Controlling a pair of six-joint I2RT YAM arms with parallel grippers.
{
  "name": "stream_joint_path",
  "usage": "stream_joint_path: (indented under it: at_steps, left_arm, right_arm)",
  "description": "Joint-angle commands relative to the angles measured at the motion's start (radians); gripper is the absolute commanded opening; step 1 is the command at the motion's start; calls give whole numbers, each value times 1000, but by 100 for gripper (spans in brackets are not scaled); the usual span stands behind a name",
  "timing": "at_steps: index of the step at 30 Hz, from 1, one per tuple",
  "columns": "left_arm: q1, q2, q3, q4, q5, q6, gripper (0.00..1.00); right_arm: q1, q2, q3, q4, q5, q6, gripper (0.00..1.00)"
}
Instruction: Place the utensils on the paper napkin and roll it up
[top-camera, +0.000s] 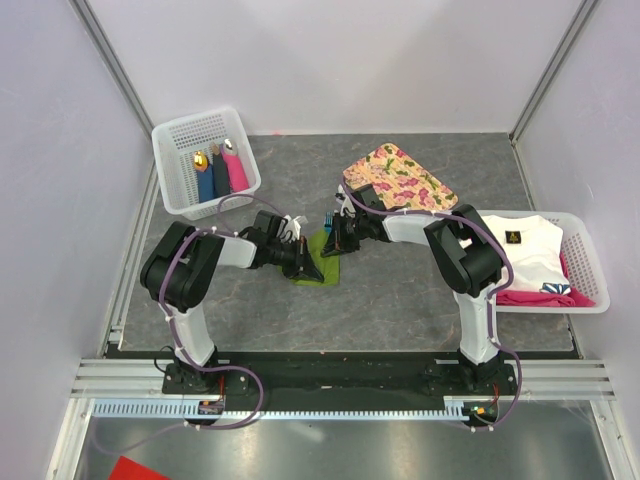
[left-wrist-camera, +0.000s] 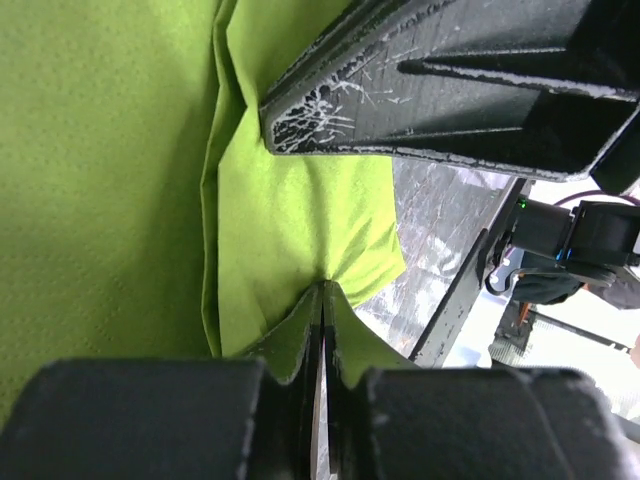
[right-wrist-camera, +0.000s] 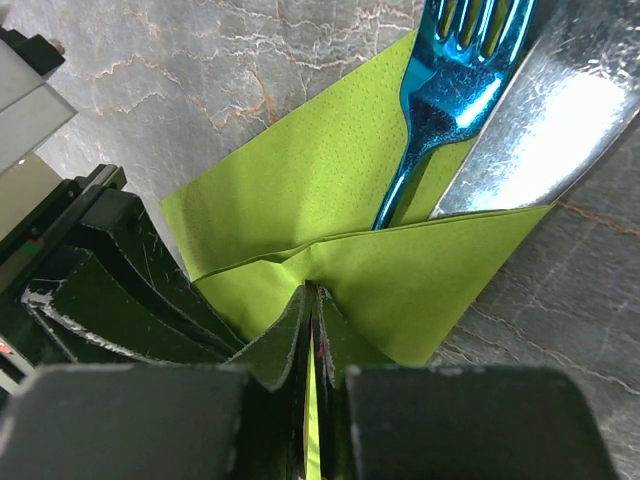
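The green paper napkin (top-camera: 318, 262) lies folded on the table centre between both arms. In the right wrist view a bright blue fork (right-wrist-camera: 440, 110) and a silvery knife (right-wrist-camera: 545, 120) poke out from under a folded flap of the napkin (right-wrist-camera: 330, 190). My right gripper (right-wrist-camera: 312, 290) is shut on the napkin's folded edge, green paper between its jaws. My left gripper (left-wrist-camera: 323, 290) is shut on another edge of the napkin (left-wrist-camera: 290, 200), close to the right gripper's fingers (left-wrist-camera: 420, 90). From above, the left gripper (top-camera: 300, 262) and right gripper (top-camera: 334, 243) meet over the napkin.
A white basket (top-camera: 205, 160) at the back left holds dark blue and pink bundles with a gold piece. A pink-flowered tray (top-camera: 400, 178) lies at the back centre-right. A white basket (top-camera: 545, 262) with white and pink cloths stands at the right.
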Motion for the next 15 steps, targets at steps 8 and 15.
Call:
stream_joint_path:
  at_steps: [8, 15]
  left_arm:
    - [3, 52, -6, -109, -143, 64, 4]
    - [3, 42, 3, -108, -148, 61, 4]
  right_arm:
    - [4, -81, 101, -140, 14, -83, 30]
    - [20, -114, 112, -244, 94, -180, 27]
